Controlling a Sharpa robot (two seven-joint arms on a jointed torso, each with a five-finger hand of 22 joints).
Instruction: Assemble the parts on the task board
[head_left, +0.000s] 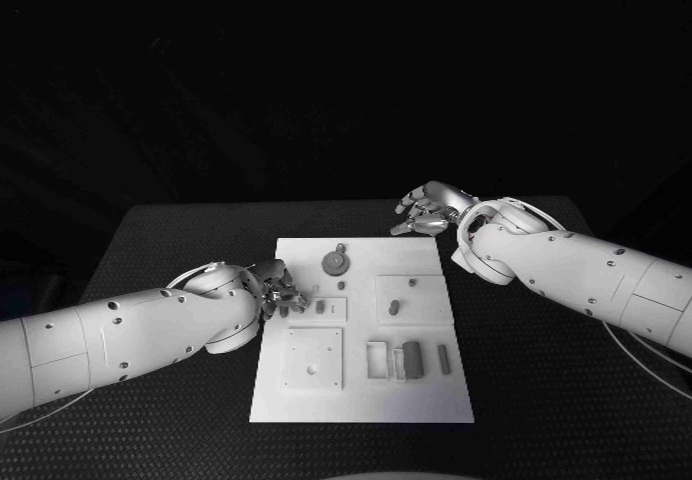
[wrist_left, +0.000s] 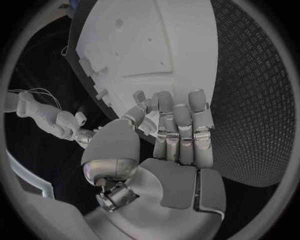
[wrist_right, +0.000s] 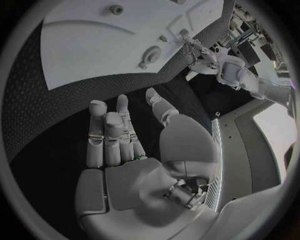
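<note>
The white task board (head_left: 361, 400) lies in the middle of the black table. A round grey part with a tab (head_left: 336, 262) sits near its far edge, and the right wrist view shows the same part (wrist_right: 152, 54). Small pieces (head_left: 320, 308) lie mid-board, and upright blocks (head_left: 411, 360) stand at the near right. My left hand (head_left: 274, 288) hovers at the board's left edge, fingers (wrist_left: 178, 122) bent, thumb and index finger closed together over the rim of the board (wrist_left: 144, 45), nothing visible in them. My right hand (head_left: 430, 212) floats beyond the far right corner, its palm (wrist_right: 125, 145) bare.
A square plate (head_left: 313, 358) with holes rests on the board's near left. Dark textured table (head_left: 173, 240) surrounds the board on every side. My left arm (head_left: 130, 330) lies along the board's left side; my right forearm (head_left: 577, 270) crosses the table on the right.
</note>
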